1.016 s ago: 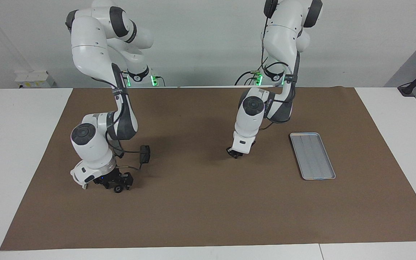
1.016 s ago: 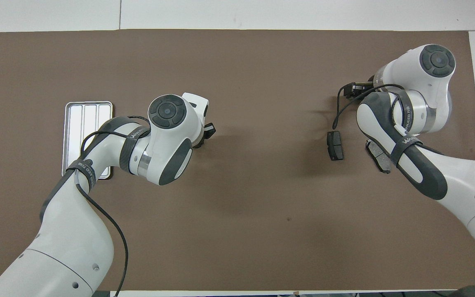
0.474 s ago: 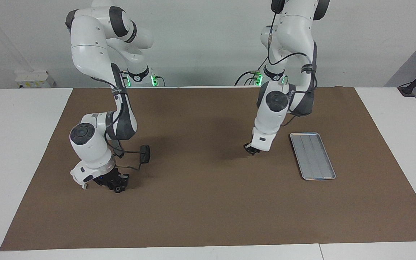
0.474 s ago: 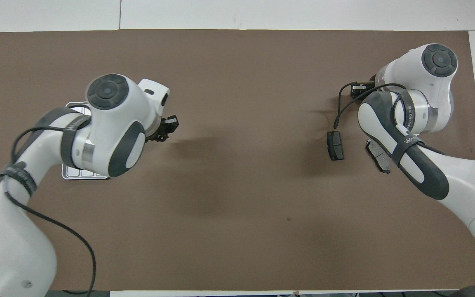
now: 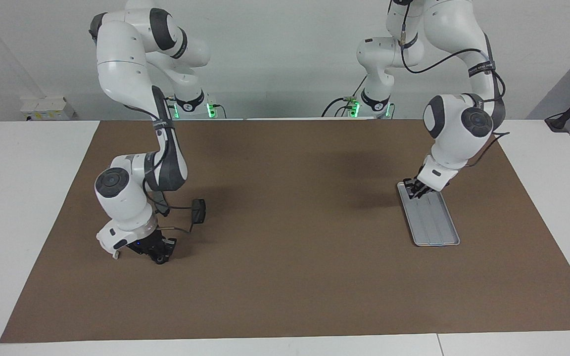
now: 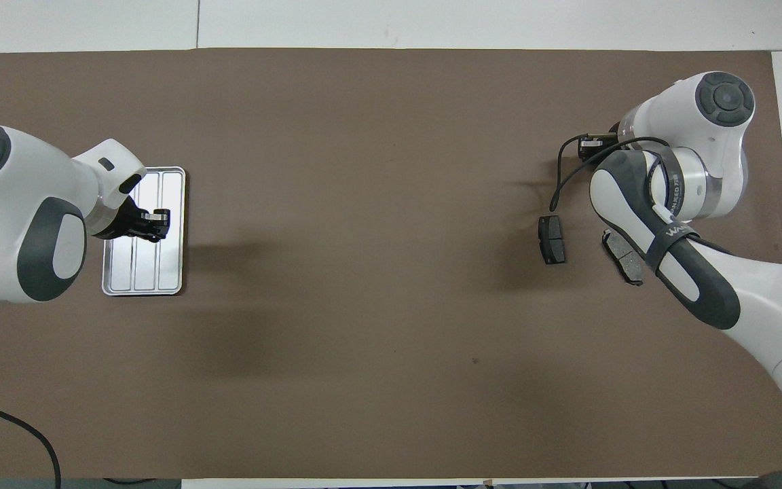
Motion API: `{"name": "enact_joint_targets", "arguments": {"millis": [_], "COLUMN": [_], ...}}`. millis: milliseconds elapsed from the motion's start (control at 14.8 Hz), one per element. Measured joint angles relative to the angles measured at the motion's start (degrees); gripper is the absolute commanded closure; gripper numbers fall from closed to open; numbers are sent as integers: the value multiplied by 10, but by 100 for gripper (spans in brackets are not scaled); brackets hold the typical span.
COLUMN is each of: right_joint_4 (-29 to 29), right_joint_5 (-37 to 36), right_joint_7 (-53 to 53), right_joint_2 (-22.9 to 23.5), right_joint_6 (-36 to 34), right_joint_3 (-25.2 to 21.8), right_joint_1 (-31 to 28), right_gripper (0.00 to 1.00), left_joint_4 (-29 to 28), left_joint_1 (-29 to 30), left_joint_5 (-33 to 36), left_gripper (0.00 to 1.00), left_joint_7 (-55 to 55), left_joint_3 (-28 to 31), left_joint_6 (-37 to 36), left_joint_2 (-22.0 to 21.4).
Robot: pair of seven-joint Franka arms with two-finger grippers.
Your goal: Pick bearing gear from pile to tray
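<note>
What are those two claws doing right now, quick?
Left gripper: shut, over the tray.
Right gripper: low at the pile; grip cannot be told.

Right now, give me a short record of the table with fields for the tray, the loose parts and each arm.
tray: silver tray on the brown mat, at the left arm's end of the table
loose parts: two dark pads at the right arm's end
left gripper: left gripper low over the tray's middle, shut
right gripper: right gripper down at the mat by the parts, fingers closed on a small black part
</note>
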Motion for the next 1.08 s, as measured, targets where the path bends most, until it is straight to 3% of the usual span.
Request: {"name": "enact_joint_targets", "arguments": {"millis": [136, 407, 610, 881, 1084], "right_joint_4": [14, 124, 184, 205, 205], "right_joint_5": [-1, -2, 0, 35, 52], "right_joint_7": [0, 9, 110, 352, 534], "right_joint_2": [-3, -33, -59, -77, -76], "right_joint_6": [-30, -238, -360, -382, -342], "right_joint_3": [2, 6, 11, 19, 20], "right_joint_1": [4, 38, 82, 177, 253], "right_gripper": [100, 100, 100, 100, 100], "left_joint_4": [-25, -67, -83, -110, -115], "left_joint_1": [16, 32, 47, 50, 54], "left_joint_5": [0, 0, 0, 0, 0], "left_gripper": [100, 100, 100, 100, 100], "left_joint_7": [50, 102, 117, 118, 118], "left_joint_3": [0, -1, -1, -2, -2], "left_joint_6": [30, 80, 94, 124, 126], "left_joint_2": [1, 3, 3, 3, 3]}}
